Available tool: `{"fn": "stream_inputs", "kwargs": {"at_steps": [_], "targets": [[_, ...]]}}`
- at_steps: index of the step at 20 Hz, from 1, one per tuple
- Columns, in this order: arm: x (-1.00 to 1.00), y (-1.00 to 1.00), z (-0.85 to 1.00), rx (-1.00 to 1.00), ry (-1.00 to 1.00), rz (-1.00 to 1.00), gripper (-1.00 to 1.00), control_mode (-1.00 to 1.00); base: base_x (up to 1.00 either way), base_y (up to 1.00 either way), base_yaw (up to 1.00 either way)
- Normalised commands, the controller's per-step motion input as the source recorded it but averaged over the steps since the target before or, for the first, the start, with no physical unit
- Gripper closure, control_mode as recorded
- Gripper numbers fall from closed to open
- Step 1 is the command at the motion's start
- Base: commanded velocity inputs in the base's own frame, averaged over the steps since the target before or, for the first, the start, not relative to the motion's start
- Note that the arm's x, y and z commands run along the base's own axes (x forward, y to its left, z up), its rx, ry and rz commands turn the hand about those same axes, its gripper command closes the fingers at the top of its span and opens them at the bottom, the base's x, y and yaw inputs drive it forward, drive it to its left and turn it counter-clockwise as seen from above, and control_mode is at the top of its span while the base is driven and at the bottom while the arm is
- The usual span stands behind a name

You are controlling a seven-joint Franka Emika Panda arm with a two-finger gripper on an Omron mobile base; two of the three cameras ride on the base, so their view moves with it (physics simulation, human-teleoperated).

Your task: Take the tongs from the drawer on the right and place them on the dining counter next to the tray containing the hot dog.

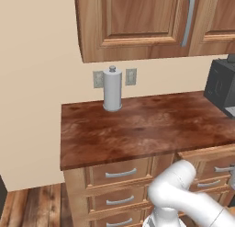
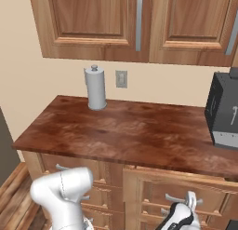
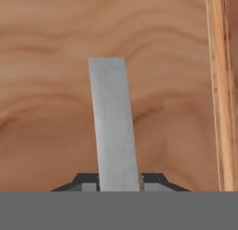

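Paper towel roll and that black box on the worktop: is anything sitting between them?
Nothing. In the right base view, bare reddish-brown worktop runs from the paper towel roll to the black appliance.

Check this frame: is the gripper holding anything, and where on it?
The gripper is shut on the drawer front's silver handle, at one end of the bar.

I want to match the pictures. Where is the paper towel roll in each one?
Left base view: paper towel roll at upper middle, at the back of the worktop.
Right base view: upper left of middle.
Hand view: faces a grey handle on wood instead.
Shared landmark: wall outlet right of the roll.
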Motion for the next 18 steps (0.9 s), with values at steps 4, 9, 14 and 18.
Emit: {"fn": "stream_inputs", "kwargs": {"at_steps": [4,9,14,18], "targets": [[-0.47,0.0,0.0,0.0,0.0,-0.03,1.0,-1.0,0.0,0.0,0.0],[-0.5,0.0,0.0,0.0,0.0,-0.04,1.0,-1.0,0.0,0.0,0.0],[-0.47,0.0,0.0,0.0,0.0,-0.05,1.0,-1.0,0.0,0.0,0.0],[-0.45,0.0,0.0,0.0,0.0,-0.05,1.0,-1.0,0.0,0.0,0.0]]}}
